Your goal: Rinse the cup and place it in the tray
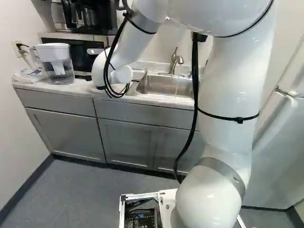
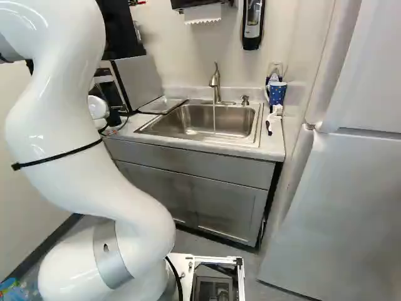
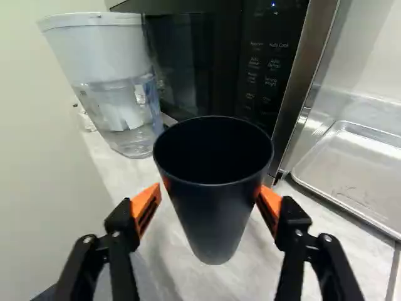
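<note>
Grey flooring [image 1: 95, 194] and pale walls are seen in the left base view, where the desk [image 1: 85, 88] is set above grey cabinets [image 1: 66, 130] and is partly hidden by the white arm [image 1: 228, 95]; neither the cup nor the claw can be made out. In the right base view, a thin water stream [image 2: 213, 119] is let down from the faucet [image 2: 215, 83] into the steel sink [image 2: 241, 120], and a shallow metal tray [image 2: 164, 103] is placed between sink and microwave [image 2: 135, 81]. In the wrist view, the dark tapered tumbler [image 3: 214, 210] is shown upright over the desk, mouth up and apparently empty, near the water filter pitcher [image 3: 116, 88] and ahead of the microwave. It is clamped by the claw [image 3: 209, 190], with an orange pad [image 3: 146, 202] brought against either flank a little below the rim. Light, fairly stiff plastic may be guessed from the smooth wall; breakage seems unlikely, but denting or slipping is to be expected if it is squeezed too hard or wetted. Because the wall narrows downward, the hold is best kept under the wider lip, level and moderate, so that the cup cannot be swivelled between the pads when it is tipped under the water.
</note>
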Available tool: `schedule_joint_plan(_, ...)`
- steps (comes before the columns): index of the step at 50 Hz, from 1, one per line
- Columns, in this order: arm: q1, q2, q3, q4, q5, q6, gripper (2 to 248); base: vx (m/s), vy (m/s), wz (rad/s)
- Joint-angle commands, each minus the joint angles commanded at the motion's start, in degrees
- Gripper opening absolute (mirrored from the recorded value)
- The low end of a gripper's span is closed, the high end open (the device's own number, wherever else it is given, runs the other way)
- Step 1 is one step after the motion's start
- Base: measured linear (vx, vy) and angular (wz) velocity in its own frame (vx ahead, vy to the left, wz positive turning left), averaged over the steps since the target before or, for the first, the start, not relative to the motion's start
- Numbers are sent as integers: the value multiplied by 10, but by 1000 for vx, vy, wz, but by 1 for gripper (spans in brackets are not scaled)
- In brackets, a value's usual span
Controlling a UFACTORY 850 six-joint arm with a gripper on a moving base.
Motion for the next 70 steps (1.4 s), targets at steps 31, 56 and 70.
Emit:
schedule_joint_plan(31, 0, 6, -1, 0, 0, 0, 125, 0, 0, 0)
schedule_joint_plan(56, 5, 83, 53, 4, -28, 0, 125, 0, 0, 0)
schedule_joint_plan(70, -7, 134, 89, 5, -29, 0, 125, 0, 0, 0)
